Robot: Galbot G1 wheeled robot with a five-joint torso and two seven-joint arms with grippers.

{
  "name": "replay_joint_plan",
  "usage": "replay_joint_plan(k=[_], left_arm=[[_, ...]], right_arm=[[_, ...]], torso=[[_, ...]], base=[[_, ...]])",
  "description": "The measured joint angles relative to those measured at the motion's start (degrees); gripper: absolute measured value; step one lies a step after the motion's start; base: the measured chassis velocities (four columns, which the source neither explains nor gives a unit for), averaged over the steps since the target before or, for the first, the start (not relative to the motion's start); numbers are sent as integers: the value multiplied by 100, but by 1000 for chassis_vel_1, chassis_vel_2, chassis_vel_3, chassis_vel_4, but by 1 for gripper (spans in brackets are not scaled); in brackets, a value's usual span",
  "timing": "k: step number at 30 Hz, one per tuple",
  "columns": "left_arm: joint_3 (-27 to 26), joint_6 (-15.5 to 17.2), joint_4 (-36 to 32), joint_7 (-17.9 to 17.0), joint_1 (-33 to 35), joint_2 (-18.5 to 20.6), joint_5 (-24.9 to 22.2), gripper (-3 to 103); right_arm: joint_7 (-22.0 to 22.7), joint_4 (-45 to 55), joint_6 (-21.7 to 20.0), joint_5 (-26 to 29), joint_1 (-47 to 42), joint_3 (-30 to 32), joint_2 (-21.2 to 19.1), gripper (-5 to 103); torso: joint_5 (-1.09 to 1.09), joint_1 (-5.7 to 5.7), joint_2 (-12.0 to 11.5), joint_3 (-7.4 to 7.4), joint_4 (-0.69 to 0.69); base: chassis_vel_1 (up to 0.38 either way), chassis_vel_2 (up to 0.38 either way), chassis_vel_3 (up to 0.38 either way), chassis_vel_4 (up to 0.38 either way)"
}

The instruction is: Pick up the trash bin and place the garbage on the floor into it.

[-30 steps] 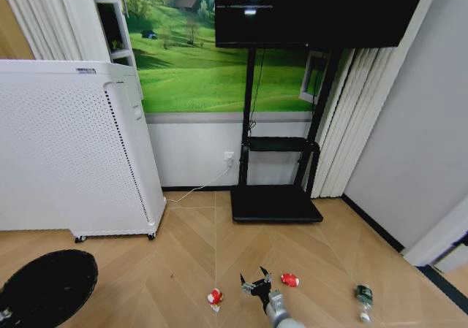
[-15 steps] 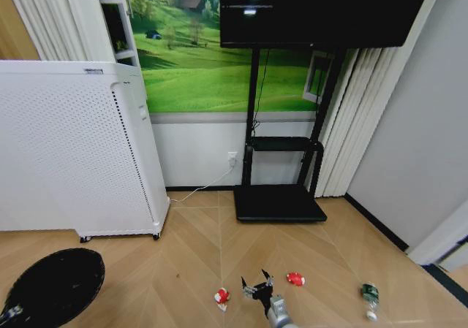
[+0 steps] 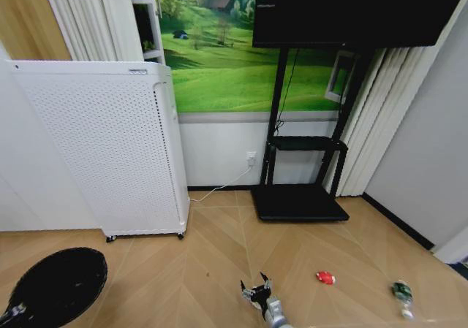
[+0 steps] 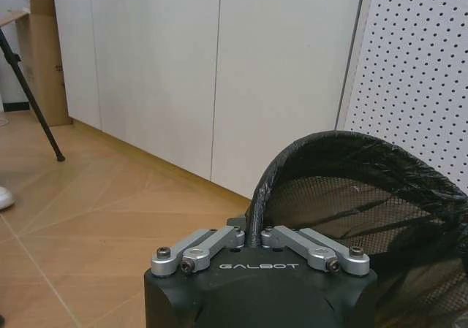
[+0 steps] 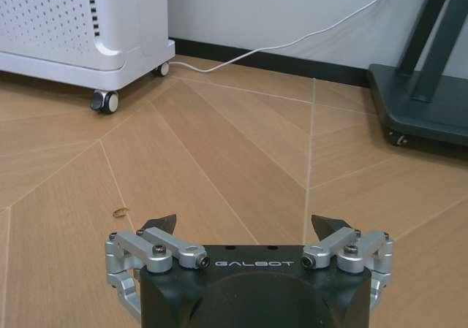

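The black trash bin (image 3: 55, 284) hangs at the lower left of the head view, its mesh wall and rim (image 4: 351, 189) close in the left wrist view. My left gripper (image 4: 252, 234) is shut on the bin's rim. My right gripper (image 3: 256, 293) is low in the middle, open and holding nothing, above a red-and-white lump that it mostly hides. Two bits of garbage lie on the floor to its right: a red-and-white lump (image 3: 325, 277) and a greenish can-like piece (image 3: 401, 293).
A tall white perforated appliance (image 3: 110, 145) on castors stands at the left against the wall, its cable (image 5: 292, 39) running along the floor. A black TV stand (image 3: 300, 200) with a flat base is behind the garbage. Pleated curtains hang at the right.
The whole head view has shifted: the camera turned left, so appliance, stand and garbage sit further right. The red-and-white lump that was left of my right gripper is now mostly hidden under it.
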Motion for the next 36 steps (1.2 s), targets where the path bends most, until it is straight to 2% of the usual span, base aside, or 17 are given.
replay_joint_plan(k=[7,12,16,18,22,26,36], left_arm=[[30,-17,2,17,-34,6,32,5],[145,-66,-16,114,-166,8,206,5],[349,-100,-125,264,-316,40,291,5],[462,-100,-140,263,-393,38,319,5],[573,-97,-110,222,-503,51,359,5],[718,-19,-147,146,-574,63,285,5],[899,29,-284,110,-620,74,299,5]], right_arm=[[17,-127,2,-23,64,-28,19,100],[90,-594,2,-114,345,-59,94,100],[152,-1082,-59,-161,651,66,99,100],[14,-1358,29,-259,639,309,74,100],[-251,-1188,97,-225,312,517,-93,100],[-406,-1383,204,-296,283,572,-17,100],[-465,-1962,232,-514,506,533,105,100]], torso=[[-2,0,0,0,-1],[1,0,0,0,4],[1,1,0,1,-2],[2,1,0,1,-1],[0,0,0,0,0],[0,1,0,0,0],[1,0,0,0,0]], base=[[83,43,-65,-59],[-73,-24,37,23],[0,0,0,0],[0,0,0,0],[0,0,0,0],[0,0,0,0],[0,0,0,0]])
